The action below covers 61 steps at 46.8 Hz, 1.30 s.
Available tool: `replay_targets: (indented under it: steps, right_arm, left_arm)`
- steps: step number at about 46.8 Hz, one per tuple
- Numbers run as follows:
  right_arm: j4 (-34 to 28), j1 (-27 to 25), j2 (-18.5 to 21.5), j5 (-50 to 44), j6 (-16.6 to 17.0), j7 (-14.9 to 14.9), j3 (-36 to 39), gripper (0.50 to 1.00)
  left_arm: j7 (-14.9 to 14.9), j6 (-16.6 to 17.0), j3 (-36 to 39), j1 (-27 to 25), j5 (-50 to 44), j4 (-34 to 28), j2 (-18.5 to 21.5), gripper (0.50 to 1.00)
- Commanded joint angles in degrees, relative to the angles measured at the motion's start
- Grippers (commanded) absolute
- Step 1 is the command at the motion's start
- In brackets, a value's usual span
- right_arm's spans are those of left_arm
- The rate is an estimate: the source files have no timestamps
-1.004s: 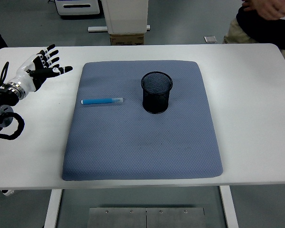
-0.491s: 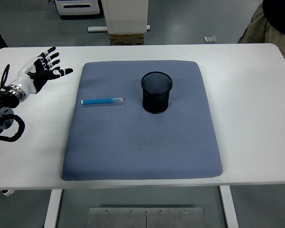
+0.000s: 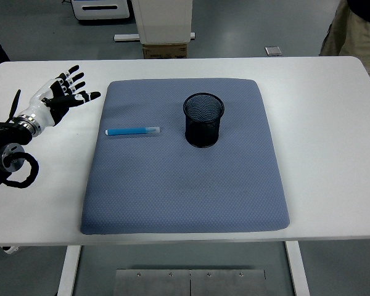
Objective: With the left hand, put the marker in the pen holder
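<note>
Reaching comes 1st: left hand (image 3: 60, 98) hovers w/ fingers spread, holding nothing, over bare table left of the grey mat (image 3: 185, 203). Blue marker (image 3: 133, 131) lies flat on mat, near pen holder (image 3: 203, 119), not touching. Approach from above, pinch marker at its middle, lift level, then tip it upright over holder mouth.

Nothing here can be read from where I stand. The slim blue marker with the clear cap (image 3: 133, 131) shows no legible print, the black wire-mesh pen holder (image 3: 203, 120) bears no label, and the brown cardboard box (image 3: 164, 50) beyond the white table (image 3: 333, 148) shows no words.
</note>
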Motion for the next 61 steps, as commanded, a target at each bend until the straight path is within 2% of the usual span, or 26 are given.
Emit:
replay_targets:
  steps: [1,8,22,29,37,47,55,61]
  right_arm:
    - [0.0,0.0,0.0,0.0,0.0,0.0,0.0,1.000]
    - [0.0,0.0,0.0,0.0,0.0,0.0,0.0,1.000]
    - [0.0,0.0,0.0,0.0,0.0,0.0,0.0,1.000]
    - [0.0,0.0,0.0,0.0,0.0,0.0,0.0,1.000]
    - [0.0,0.0,0.0,0.0,0.0,0.0,0.0,1.000]
    - [0.0,0.0,0.0,0.0,0.0,0.0,0.0,1.000]
    - [0.0,0.0,0.0,0.0,0.0,0.0,0.0,1.000]
    - [0.0,0.0,0.0,0.0,0.0,0.0,0.0,1.000]
  left_arm:
    - [0.5,-0.7,0.3,-0.8,0.2,0.0,-0.1,1.000]
    - [0.7,-0.7,2.0,-4.1,1.4,0.1,0.1,1.000]
    - [0.6,-0.1,19.0,-15.3,4.7,0.1,0.4,1.000]
    - [0.5,-0.7,26.1,-19.3,4.7,0.1,2.1,1.000]
    - [-0.2,-0.7,33.7,-22.6,4.5,0.0,2.3,1.000]
    - [-0.4,-0.9,43.7,-31.2,4.2,-0.7,1.9,1.000]
    - [-0.4,-0.9,53.5,-38.9,4.2,-2.8,0.6,1.000]
    - [-0.3,-0.9,61.3,-41.7,4.2,-2.9,-3.5,1.000]
